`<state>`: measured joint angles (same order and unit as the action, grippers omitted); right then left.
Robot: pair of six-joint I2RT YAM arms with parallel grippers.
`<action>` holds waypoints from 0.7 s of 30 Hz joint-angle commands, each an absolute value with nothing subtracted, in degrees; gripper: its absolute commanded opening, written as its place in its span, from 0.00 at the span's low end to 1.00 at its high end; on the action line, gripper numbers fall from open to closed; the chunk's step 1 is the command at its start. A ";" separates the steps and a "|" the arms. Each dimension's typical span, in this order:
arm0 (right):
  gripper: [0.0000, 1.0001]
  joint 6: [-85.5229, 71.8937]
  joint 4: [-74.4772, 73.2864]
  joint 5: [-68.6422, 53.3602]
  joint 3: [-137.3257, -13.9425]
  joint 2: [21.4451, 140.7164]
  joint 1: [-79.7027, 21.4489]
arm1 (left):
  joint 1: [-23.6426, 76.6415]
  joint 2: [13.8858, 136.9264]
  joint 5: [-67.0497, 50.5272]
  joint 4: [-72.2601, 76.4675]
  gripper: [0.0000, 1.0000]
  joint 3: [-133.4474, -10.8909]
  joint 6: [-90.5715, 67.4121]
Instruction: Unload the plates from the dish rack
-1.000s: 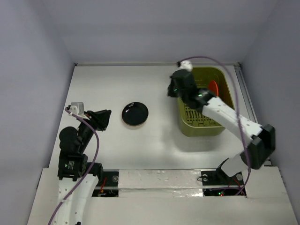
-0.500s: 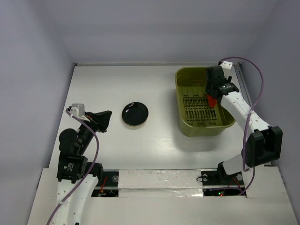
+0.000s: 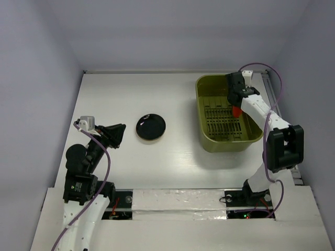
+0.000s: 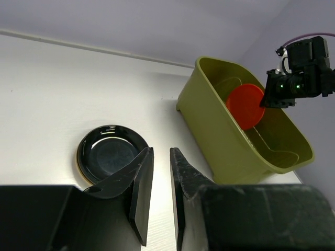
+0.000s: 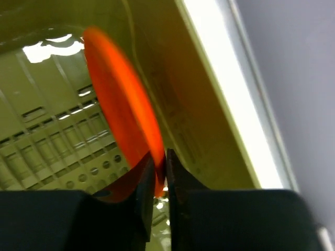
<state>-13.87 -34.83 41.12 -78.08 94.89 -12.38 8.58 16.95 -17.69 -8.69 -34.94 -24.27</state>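
R gripper [image 5: 159, 163] pinches orange plate [image 5: 118, 99] by rim; plate upright at right side of dish rack [image 3: 225, 146]. Step: extraction. Next, prob: lift clear of slots, carry toward dark plate [image 3: 151, 127]. L gripper [image 4: 161, 178] slightly parted, empty.

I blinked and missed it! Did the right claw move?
Yes. The right gripper swung right, away from the dark plate, crossing from the dish rack's left rim to its right side, where it pinches the orange plate.

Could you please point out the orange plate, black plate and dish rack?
orange plate [image 4: 245, 106]: left wrist view, middle of its face.
black plate [image 3: 151, 127]: top external view, middle of its well.
dish rack [image 3: 226, 146]: top external view, its near wall.
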 commanded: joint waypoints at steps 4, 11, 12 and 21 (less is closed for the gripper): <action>0.06 -11.25 -37.70 46.23 -83.67 93.26 -12.04 | 8.88 16.17 -17.40 -6.86 0.17 -35.25 -24.08; 0.00 -10.28 -42.79 47.46 -89.73 85.61 -14.06 | 8.88 16.43 -17.49 -6.85 0.18 -35.16 -24.08; 0.00 -10.46 -43.32 47.29 -90.78 84.91 -14.76 | 8.88 16.52 -17.49 -6.86 0.18 -35.24 -24.08; 0.00 -19.57 -29.38 21.93 -82.98 77.08 -34.52 | 8.88 17.58 -17.14 -6.86 0.38 -35.16 -24.17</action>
